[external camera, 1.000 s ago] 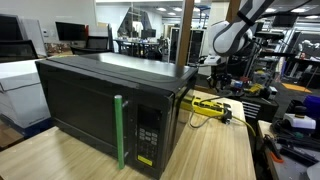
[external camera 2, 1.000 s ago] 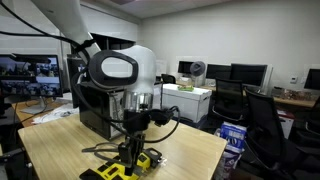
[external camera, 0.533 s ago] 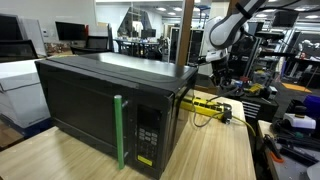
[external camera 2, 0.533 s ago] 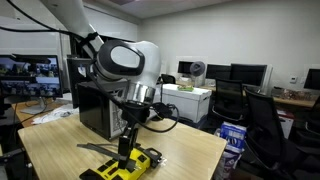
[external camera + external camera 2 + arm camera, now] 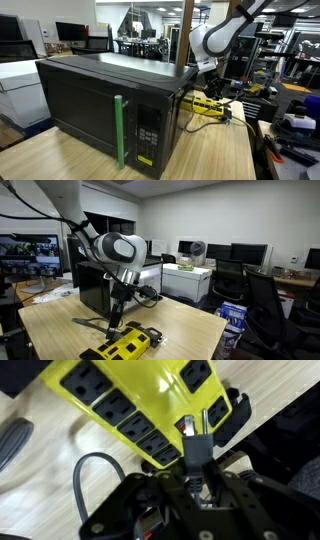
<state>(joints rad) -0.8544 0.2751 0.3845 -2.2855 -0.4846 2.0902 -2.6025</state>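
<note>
Now, in an exterior view, a black microwave (image 5: 100,100) with a green handle (image 5: 119,130) fills the left and middle of the frame, standing on a wooden table (image 5: 215,150). Just right of it, at mid-height, a yellow power strip (image 5: 207,105) lies flat on the table. The arm (image 5: 215,38) reaches down from the upper right, and its claw (image 5: 209,86) hangs just above the near end of the strip; from this angle the fingers are too small to read.

From the opposite exterior view, the power strip (image 5: 130,343) lies at the bottom centre of the table (image 5: 55,330), with the microwave (image 5: 88,285) behind it on the left. The claw (image 5: 114,313) points down just above and left of the strip, near a black cable (image 5: 88,325) that trails off leftward.

Seen from the wrist view, the power strip (image 5: 130,405) runs slantwise across the upper half, its sockets facing up and a red switch (image 5: 186,427) near its right end. The claw (image 5: 197,450) sits at centre right with its fingers partly open, their tips over the strip's lower edge beside the switch. They pinch a grey plug. A loop of cable (image 5: 93,465) lies on the table (image 5: 40,495) at lower left.
</note>
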